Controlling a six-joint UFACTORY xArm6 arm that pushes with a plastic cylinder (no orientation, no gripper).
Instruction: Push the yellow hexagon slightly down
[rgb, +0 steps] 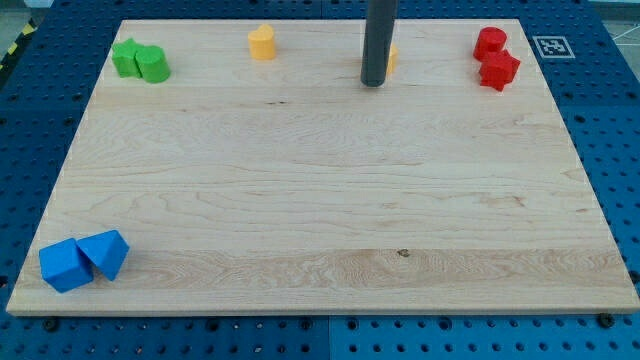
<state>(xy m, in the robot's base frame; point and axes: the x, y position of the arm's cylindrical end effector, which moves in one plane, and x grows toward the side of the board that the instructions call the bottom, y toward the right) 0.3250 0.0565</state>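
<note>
My tip (373, 83) stands near the view's top, right of centre. A yellow block (392, 59) is almost wholly hidden behind the rod; only a sliver shows at the rod's right side, so its shape cannot be made out. A second yellow block (262, 43) with a pointed top sits to the view's left of the tip, well apart from it. The wooden board (320, 200) carries all the blocks.
Two green blocks (140, 61) touch at the top left. Two red blocks (496, 57) touch at the top right. Two blue blocks (84, 260) touch at the bottom left. A blue pegboard (600, 150) surrounds the board.
</note>
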